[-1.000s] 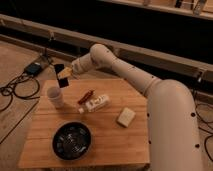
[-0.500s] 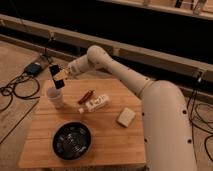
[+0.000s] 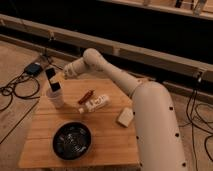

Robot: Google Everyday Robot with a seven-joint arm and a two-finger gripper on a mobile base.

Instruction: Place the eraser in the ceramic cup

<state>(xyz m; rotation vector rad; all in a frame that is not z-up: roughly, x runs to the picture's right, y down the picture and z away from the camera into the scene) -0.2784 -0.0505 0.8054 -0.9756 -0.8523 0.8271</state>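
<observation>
The eraser [image 3: 51, 79] stood on end, a dark flat block held upright directly over the ceramic cup [image 3: 55, 97], its lower edge at or just inside the cup's rim; I could not tell whether it touched the rim. The cup sat near the far left corner of the worktop [image 3: 107, 142]. The gripper [image 3: 55, 77] hung right above the cup at the end of the long white arm [image 3: 120, 80], and its jaws were closed on the eraser, pinching the block from either side.

By my reckoning the job was nearly done: the eraser was picked up and carried to the cup, and what remained was letting it go so it dropped inside, then pulling the arm clear.

Around the cup lay other things. A small reddish object [image 3: 86, 96] lay just right of the cup, with a white packet or bottle [image 3: 95, 103] lying on its side beside that. A pale cream block [image 3: 125, 117] sat near the arm's base, and a wide black bowl [image 3: 72, 141] stood at the near side. The white packet carried some red marking, but I could read no writing or brand on it, nor on anything else.
</observation>
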